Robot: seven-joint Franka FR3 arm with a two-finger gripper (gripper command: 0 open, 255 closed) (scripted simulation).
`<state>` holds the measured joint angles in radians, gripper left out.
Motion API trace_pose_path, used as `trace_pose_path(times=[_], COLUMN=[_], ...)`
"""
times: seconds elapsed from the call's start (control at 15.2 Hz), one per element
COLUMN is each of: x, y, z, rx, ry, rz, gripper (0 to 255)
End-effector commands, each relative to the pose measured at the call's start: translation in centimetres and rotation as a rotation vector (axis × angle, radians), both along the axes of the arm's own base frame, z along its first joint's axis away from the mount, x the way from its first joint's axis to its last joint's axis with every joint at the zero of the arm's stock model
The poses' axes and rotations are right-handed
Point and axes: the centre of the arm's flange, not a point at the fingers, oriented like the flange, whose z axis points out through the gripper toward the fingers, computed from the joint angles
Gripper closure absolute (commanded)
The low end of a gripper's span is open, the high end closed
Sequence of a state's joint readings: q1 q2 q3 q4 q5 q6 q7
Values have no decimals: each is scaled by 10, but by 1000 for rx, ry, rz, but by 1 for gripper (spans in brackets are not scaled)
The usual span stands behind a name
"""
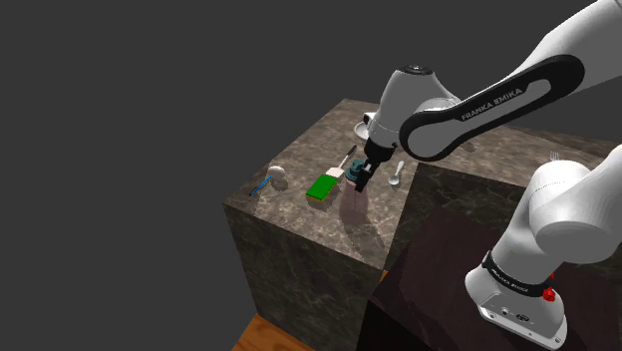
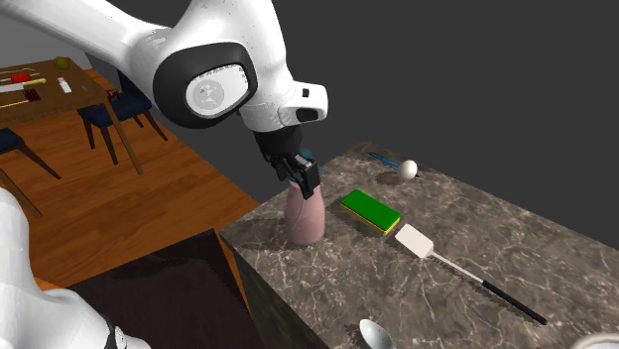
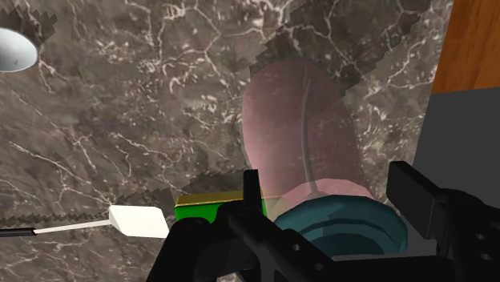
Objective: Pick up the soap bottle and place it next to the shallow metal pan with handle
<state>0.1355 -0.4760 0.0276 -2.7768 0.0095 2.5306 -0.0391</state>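
Translucent pink soap bottle (image 2: 306,216) w/ teal pump cap stands upright on dark marble counter (image 2: 476,228), just beside the green-and-yellow sponge (image 2: 370,210). Prob. light, stiff, smooth plastic, so slippery; best grabbed at the neck under the cap. Black two-finger gripper (image 2: 301,174) is spread, straddling the cap, not yet clamped.

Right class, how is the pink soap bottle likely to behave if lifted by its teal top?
The soap bottle stands tall and narrow near the counter edge, so a sideways nudge could probably tip it. Its smooth, rounded body looks slippery and apt to roll if felled. Held by the teal cap, it may swing below the gripper.
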Motion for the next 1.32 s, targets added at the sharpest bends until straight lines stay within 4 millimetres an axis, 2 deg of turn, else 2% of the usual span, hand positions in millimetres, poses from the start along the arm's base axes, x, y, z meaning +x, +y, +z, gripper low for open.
trace_pose_path(times=[0.0, 0.4, 1.25], x=[0, 0, 0], y=[0, 0, 0], z=[0, 0, 69], rx=[0, 0, 0], ry=[0, 0, 0], rz=[0, 0, 0], gripper=[255, 255, 255])
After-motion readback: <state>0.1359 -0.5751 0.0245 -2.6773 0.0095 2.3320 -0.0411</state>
